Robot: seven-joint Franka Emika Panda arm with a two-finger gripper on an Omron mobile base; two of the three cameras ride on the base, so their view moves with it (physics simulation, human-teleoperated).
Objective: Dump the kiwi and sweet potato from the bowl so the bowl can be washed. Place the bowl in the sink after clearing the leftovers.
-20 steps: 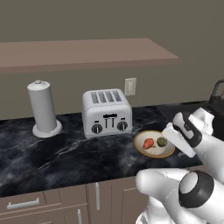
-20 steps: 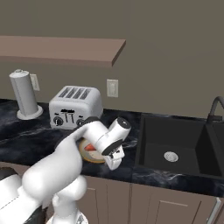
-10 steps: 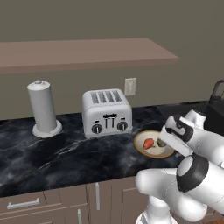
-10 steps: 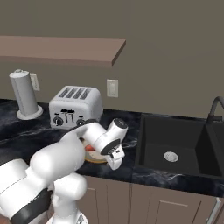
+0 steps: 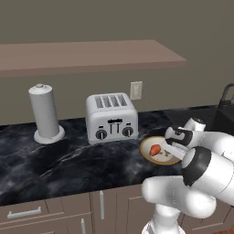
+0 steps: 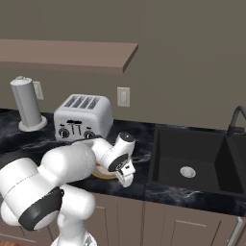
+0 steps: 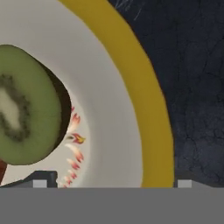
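Observation:
The bowl (image 5: 151,157) sits on the black counter in front of the toaster, tan-rimmed and cream inside. The orange-red sweet potato (image 5: 155,149) lies in it. In the hand view the cut kiwi (image 7: 24,107) lies close by on the cream inside, left of the golden rim (image 7: 146,113). My gripper (image 7: 113,183) is open and low over the bowl's right rim. One fingertip (image 7: 43,179) is inside the bowl and the other is outside over the counter. From the right, the gripper (image 6: 126,178) covers most of the bowl (image 6: 102,173). The black sink (image 6: 190,166) lies to the right.
A silver toaster (image 5: 111,118) stands just behind the bowl, with a paper towel holder (image 5: 44,114) further left. A dark curved faucet (image 6: 235,120) rises at the sink's far side. A wooden shelf (image 5: 91,55) runs above the counter.
The hand has come down and in toward the bowl's right rim. In the left base view it now covers the kiwi that showed before.

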